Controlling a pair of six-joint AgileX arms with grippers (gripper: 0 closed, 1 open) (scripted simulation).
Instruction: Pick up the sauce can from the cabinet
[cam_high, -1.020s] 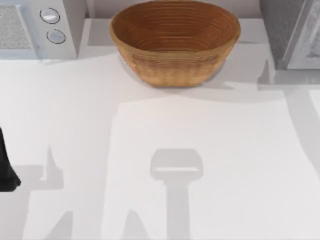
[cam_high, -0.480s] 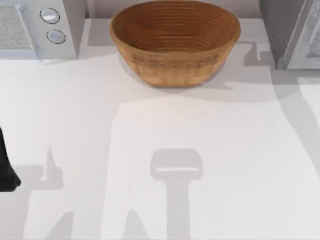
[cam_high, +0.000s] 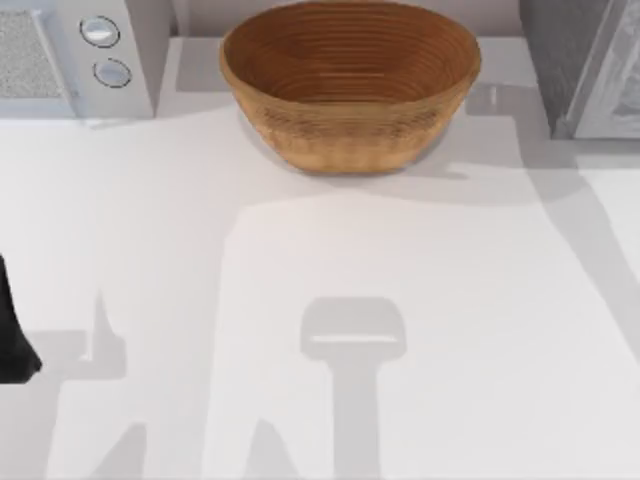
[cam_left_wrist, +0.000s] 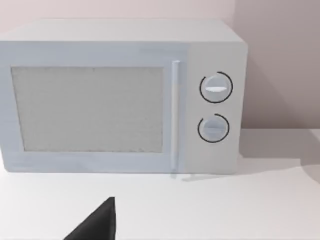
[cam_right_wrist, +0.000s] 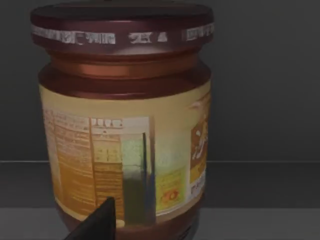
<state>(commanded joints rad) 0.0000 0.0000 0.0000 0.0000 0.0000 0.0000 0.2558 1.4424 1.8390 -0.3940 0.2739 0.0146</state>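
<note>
Sauce can (cam_right_wrist: 125, 120) stands upright on a dark cabinet shelf (cam_right_wrist: 260, 185) directly ahead of the right gripper (cam_right_wrist: 97, 222), near but not yet grasped, so closing and lifting remain; whether that gripper's fingers are open cannot be told.

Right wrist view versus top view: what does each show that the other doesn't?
Right wrist view: the sauce can close up, upright on a dark shelf, maroon lid, tan label, with one dark finger of the right pincer before it. Top view: the woven basket, the microwave, the white table and the grey cabinet at right. Shared: probably only the cabinet, seen from inside and outside.
</note>
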